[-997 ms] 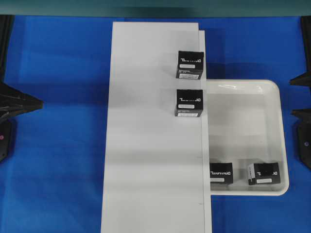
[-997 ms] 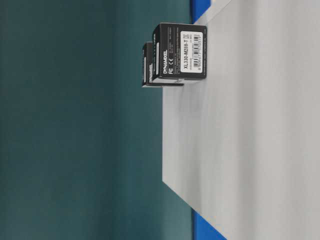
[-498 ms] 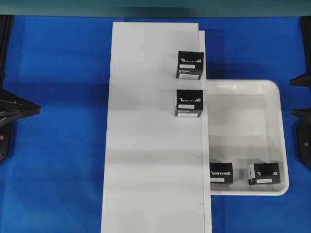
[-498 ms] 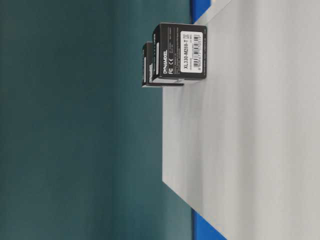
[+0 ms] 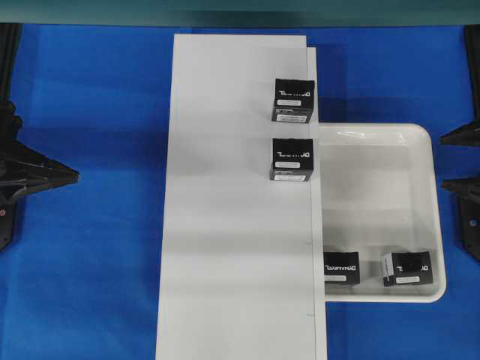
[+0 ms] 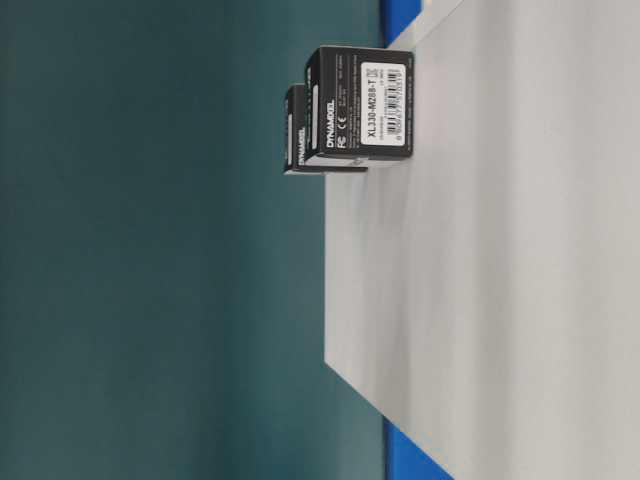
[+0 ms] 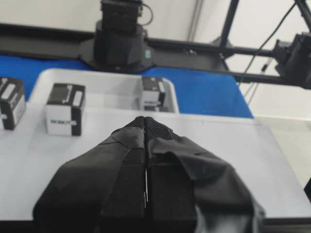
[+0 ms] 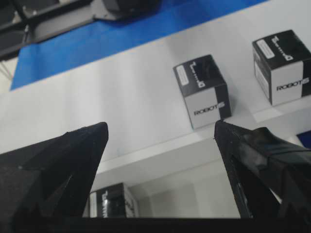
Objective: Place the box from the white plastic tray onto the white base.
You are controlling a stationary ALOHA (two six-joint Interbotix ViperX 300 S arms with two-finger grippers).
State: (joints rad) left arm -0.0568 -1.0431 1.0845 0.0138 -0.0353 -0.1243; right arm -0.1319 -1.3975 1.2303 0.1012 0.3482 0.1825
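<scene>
Inside white plastic tray [image 5: 439, 217], box [image 5: 407, 268] lies, right gripper [image 5: 459, 160] jaws wide, apart

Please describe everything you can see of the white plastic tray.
The white plastic tray is shallow, glossy and rectangular, with rounded corners and a raised rim. It lies flat on the blue table cover, on the right, its left part tucked under the edge of the long white board. Two small black boxes sit inside along its near wall, one by the board and one near the right corner.
</scene>
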